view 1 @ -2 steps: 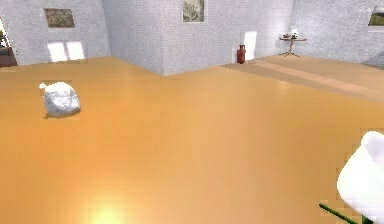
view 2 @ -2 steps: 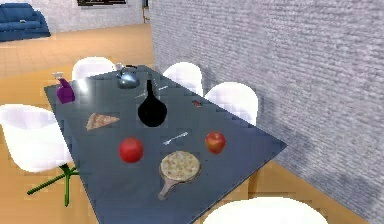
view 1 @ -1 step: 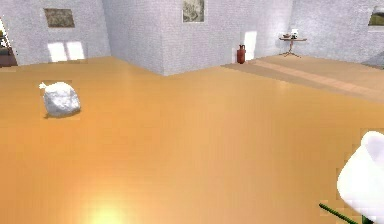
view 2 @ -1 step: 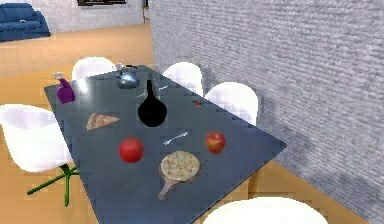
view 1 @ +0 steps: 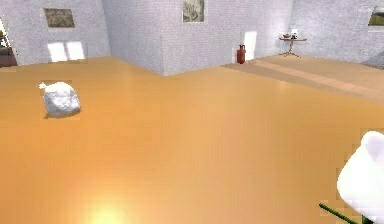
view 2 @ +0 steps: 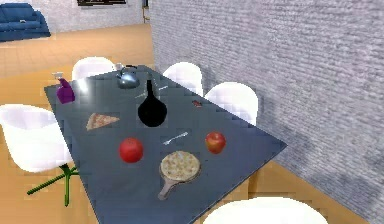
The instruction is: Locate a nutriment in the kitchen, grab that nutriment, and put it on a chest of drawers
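Hazard entry: red round fruit (view 2: 131, 150) on dark table (view 2: 105, 168), may roll off edge if nudged during reach; gripper state cannot be told.

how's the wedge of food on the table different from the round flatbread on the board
The wedge is a triangular slice; the round flatbread is whole. The wedge lies bare on the dark table; the round flatbread sits on a handled board. Both are flat and tan.
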Available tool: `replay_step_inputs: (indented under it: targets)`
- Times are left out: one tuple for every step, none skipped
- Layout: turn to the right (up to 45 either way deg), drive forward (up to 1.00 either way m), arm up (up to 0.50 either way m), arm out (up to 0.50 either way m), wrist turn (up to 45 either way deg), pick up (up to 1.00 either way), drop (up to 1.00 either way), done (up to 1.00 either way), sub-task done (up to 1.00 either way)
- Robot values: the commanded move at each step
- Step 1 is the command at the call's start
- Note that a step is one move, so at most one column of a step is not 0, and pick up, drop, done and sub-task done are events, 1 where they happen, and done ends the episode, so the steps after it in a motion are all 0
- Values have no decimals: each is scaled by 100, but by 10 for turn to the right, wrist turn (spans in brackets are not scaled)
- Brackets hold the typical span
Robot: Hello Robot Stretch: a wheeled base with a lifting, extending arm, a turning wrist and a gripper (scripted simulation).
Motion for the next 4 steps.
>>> replay_step_inputs:
  targets:
    - [0, 0, 0, 26, 0, 0, 0, 0, 0]
    - [0, 0, 0, 0, 450, 0, 0, 0, 0]
    - [0, 0, 0, 0, 450, 0, 0, 0, 0]
    - [0, 0, 0, 0, 450, 0, 0, 0, 0]
